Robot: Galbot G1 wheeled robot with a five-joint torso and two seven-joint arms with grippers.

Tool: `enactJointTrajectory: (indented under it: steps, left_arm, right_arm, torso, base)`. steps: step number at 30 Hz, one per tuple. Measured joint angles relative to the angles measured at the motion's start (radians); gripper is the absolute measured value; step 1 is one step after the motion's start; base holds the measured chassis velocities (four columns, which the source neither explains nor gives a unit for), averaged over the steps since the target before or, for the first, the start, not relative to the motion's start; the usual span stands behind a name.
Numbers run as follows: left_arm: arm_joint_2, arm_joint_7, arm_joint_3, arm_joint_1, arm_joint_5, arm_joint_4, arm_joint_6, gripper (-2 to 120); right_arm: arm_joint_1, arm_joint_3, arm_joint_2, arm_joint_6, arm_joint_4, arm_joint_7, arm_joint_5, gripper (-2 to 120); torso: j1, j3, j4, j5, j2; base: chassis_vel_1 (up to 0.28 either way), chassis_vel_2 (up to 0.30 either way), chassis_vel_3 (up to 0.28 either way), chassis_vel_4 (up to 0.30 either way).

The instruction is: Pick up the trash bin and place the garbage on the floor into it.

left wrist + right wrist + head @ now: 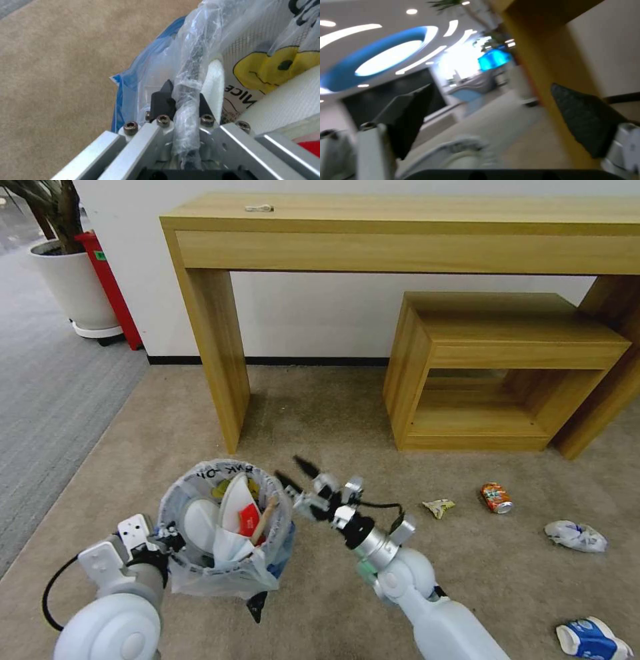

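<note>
Left gripper clamps the trash bin's rim; right gripper open beside.

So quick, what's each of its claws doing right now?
Left gripper: closed on the trash bin rim, holding it up.
Right gripper: open, empty, beside the bin.

This is looking like an office lobby or reception area. Beige short-pile carpet is meeting grey ribbed carpet on the left. A long wooden console table is standing against a white wall at the far side, sheltering a smaller wooden bench on the right. A large potted plant is sitting far left. Round recessed ceiling lights are glowing overhead.
</note>
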Motion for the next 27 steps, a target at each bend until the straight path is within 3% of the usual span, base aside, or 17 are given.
enactJointTrajectory:
  steps: [1, 3, 5, 10, 16, 27]
  left_arm:
    - [0.002, -0.004, -0.009, -0.004, -0.005, 0.003, -0.006, 1]
    - [0.003, -0.005, -0.014, -0.007, -0.008, 0.004, -0.010, 1]
    - [0.009, -0.005, -0.034, -0.015, -0.018, 0.010, -0.016, 1]
    - [0.024, -0.002, -0.058, -0.023, -0.021, 0.019, -0.016, 1]
    - [0.051, 0.010, -0.140, -0.028, -0.035, 0.041, -0.016, 1]
    - [0.081, 0.024, -0.256, -0.018, -0.093, 0.061, -0.013, 1]
  right_arm:
    - [-0.013, 0.029, -0.003, 0.009, 0.013, 0.036, -0.031, 97]
    - [-0.019, 0.043, -0.004, 0.014, 0.017, 0.052, -0.051, 97]
    - [-0.051, 0.116, -0.010, 0.048, 0.031, 0.151, -0.159, 100]
    - [-0.085, 0.204, -0.021, 0.076, 0.030, 0.272, -0.248, 100]
    - [-0.154, 0.345, -0.023, 0.141, 0.027, 0.269, -0.307, 100]
    - [-0.226, 0.442, -0.002, 0.209, 0.037, 0.262, -0.308, 100]
  torso:
    - [0.000, 0.000, -0.0001, 0.0000, 0.000]
    - [0.000, 0.000, -0.0001, 0.0002, 0.000]
    - [0.000, 0.000, -0.0001, 0.0001, 0.000]
    - [0.000, 0.000, -0.0001, 0.0002, 0.000]
    - [0.000, 0.000, -0.0002, 0.0001, 0.000]
    - [0.000, 0.000, 0.0000, 0.0001, 0.000]
  base:
    - [0.000, 0.000, 0.000, 0.000]
    - [0.000, 0.000, 0.000, 0.000]
    - [0.000, 0.000, 0.000, 0.000]
    - [0.000, 0.000, 0.000, 0.000]
    - [0.000, 0.000, 0.000, 0.000]
    - [0.000, 0.000, 0.000, 0.000]
